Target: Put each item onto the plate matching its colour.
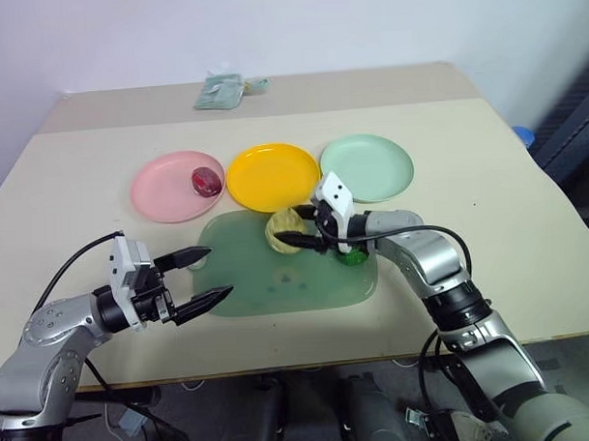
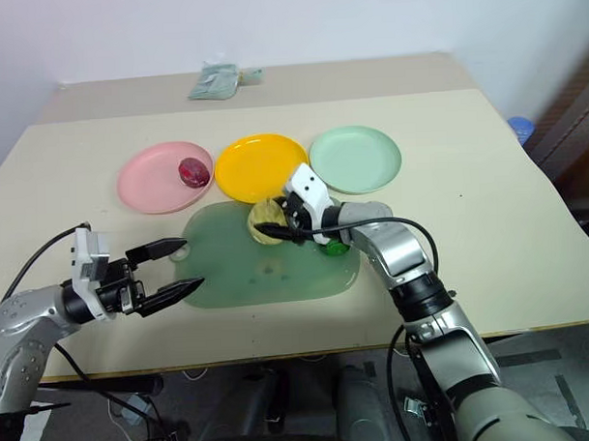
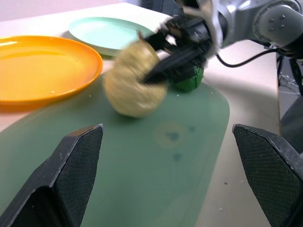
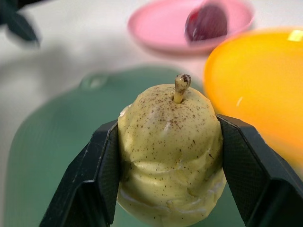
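Note:
My right gripper is shut on the pale yellow pear-shaped item, one finger pressed against each side, over the far edge of the translucent green mat. The green ball lies on the mat just beside that wrist. The maroon ball rests on the pink plate. The bright yellow plate and the mint green plate hold nothing. My left gripper hovers open at the mat's left edge, pointing toward the pear with nothing between its fingers.
A pale green packet lies at the table's far edge. A blue object sits beyond the table's right side. The three plates stand in a row just behind the mat.

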Controlling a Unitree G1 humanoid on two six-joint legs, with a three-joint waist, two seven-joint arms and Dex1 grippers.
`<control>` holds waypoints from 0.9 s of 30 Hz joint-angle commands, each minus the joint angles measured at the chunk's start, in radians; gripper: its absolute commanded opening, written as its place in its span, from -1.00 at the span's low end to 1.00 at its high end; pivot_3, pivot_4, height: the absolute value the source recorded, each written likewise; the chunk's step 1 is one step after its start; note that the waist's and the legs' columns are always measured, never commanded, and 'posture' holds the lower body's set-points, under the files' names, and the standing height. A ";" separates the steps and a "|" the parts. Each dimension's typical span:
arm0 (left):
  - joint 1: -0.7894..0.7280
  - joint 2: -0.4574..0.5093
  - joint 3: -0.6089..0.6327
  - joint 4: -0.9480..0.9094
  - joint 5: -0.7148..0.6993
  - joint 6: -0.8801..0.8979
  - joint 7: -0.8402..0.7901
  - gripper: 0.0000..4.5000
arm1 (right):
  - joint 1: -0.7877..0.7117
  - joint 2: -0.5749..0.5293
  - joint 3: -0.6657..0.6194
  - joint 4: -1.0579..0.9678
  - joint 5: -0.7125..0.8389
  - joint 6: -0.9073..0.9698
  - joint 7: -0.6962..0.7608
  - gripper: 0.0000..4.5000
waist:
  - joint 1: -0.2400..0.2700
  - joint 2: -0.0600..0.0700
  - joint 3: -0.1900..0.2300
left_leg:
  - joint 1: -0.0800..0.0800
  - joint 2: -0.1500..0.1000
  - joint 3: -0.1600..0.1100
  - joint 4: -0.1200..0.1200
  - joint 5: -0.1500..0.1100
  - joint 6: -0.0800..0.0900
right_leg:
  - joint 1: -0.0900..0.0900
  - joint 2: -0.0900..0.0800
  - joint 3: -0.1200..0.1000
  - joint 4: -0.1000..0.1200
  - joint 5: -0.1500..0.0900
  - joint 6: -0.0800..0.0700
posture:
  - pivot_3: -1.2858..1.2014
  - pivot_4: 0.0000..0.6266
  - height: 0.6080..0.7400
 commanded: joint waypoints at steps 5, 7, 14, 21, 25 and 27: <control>0.030 -0.075 0.022 -0.076 0.033 -0.017 0.170 1.00 | -0.268 0.115 -0.091 0.397 -0.079 -0.306 -0.115 0.07 | -0.008 0.000 0.000 | 0.001 0.000 0.000 -0.001 0.001 -0.001 | 0.000 0.000 0.000 0.000 0.000 0.000 | 0.03 -0.52 1.00; 0.031 -0.115 0.012 -0.103 0.063 -0.009 0.260 1.00 | -0.348 0.152 -0.111 0.587 -0.108 -0.412 -0.163 0.07 | -0.008 0.000 0.000 | 0.001 0.000 0.000 -0.001 0.001 -0.002 | 0.000 0.001 0.000 0.000 0.000 0.000 | 0.03 -0.52 1.00; 0.018 -0.242 -0.045 -0.149 0.181 -0.014 0.501 1.00 | -0.484 0.235 -0.165 1.010 -0.170 -0.633 -0.256 0.07 | -0.013 0.000 0.000 | 0.001 0.000 0.000 -0.002 0.004 -0.006 | -0.001 0.001 0.000 0.001 0.000 0.000 | 0.03 -0.52 1.00; 0.008 -0.286 -0.082 -0.176 0.220 -0.011 0.574 1.00 | -0.484 0.267 -0.193 1.099 -0.208 -0.708 -0.297 0.96 | -0.013 0.000 0.000 | 0.001 0.000 0.000 -0.002 0.004 -0.006 | -0.001 0.001 0.000 0.002 0.000 0.000 | 0.03 -0.52 1.00; 0.013 -0.268 -0.076 -0.159 0.204 -0.018 0.540 1.00 | -0.464 0.215 -0.224 1.009 -0.178 -0.705 -0.209 0.96 | -0.013 0.000 0.000 | 0.001 0.000 0.000 -0.002 0.004 -0.006 | -0.001 0.001 0.000 0.002 0.000 0.000 | 0.03 -0.52 1.00; 0.009 -0.258 -0.076 -0.147 0.190 -0.020 0.510 1.00 | -0.429 0.177 -0.238 0.912 -0.151 -0.668 -0.138 0.96 | -0.009 0.000 0.000 | 0.001 0.000 0.000 -0.001 0.004 -0.006 | -0.001 0.001 0.000 0.002 0.000 0.000 | 0.03 -0.52 1.00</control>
